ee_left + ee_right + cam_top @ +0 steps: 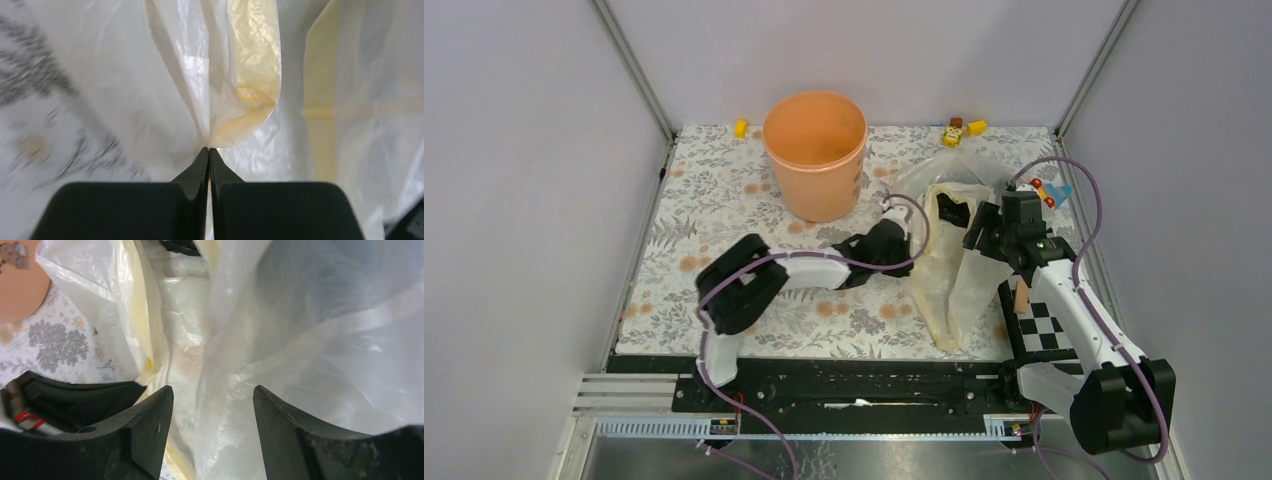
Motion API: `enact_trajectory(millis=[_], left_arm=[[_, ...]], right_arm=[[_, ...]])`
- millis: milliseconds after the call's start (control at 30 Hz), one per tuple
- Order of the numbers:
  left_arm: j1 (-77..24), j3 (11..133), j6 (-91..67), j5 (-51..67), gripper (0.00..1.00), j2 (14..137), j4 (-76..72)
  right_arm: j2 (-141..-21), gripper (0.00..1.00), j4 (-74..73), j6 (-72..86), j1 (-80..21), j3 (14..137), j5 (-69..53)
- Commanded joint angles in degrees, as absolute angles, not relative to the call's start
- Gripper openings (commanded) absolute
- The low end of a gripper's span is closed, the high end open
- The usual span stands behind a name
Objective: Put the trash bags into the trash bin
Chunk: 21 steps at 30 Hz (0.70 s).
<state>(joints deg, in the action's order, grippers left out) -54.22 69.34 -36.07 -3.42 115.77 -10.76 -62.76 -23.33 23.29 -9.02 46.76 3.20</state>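
Our left gripper [209, 150] is pinching a fold of the translucent white-and-cream plastic trash bags [255, 65], its fingertips meeting with film caught at their tip. Our right gripper [212, 391] is holding its jaws apart, with loose film bulging between them unclamped. Beneath both, the floral-patterned table [724, 200] is carrying everything. The round peach-orange plastic trash bin [816, 165] is standing upright beyond the left gripper, apart from it and from the bags. Small yellow toy blocks [976, 127] are lying farther out beyond the right gripper.
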Motion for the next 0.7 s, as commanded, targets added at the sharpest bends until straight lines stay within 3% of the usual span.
enact_trajectory(millis=[0, 167, 367, 667], left_arm=[[-53.2, 60.8, -35.5, -0.3, 0.0, 101.8, -16.8], [-53.2, 48.4, -36.6, 2.0, 0.0, 90.4, -16.5], [-53.2, 40.7, -35.2, 1.1, 0.0, 77.1, -9.9], [-53.2, 35.8, -33.3, -7.4, 0.0, 59.8, 0.5]], right_arm=[[-65.6, 0.68, -21.5, 21.6, -10.1, 50.6, -4.4], [-71.6, 0.68, -25.3, 21.0, -15.3, 54.8, 2.3], [-70.4, 0.54, -26.7, 24.1, -16.1, 52.1, 15.8], [-62.6, 0.58, -28.6, 26.6, -16.4, 51.6, 24.0]])
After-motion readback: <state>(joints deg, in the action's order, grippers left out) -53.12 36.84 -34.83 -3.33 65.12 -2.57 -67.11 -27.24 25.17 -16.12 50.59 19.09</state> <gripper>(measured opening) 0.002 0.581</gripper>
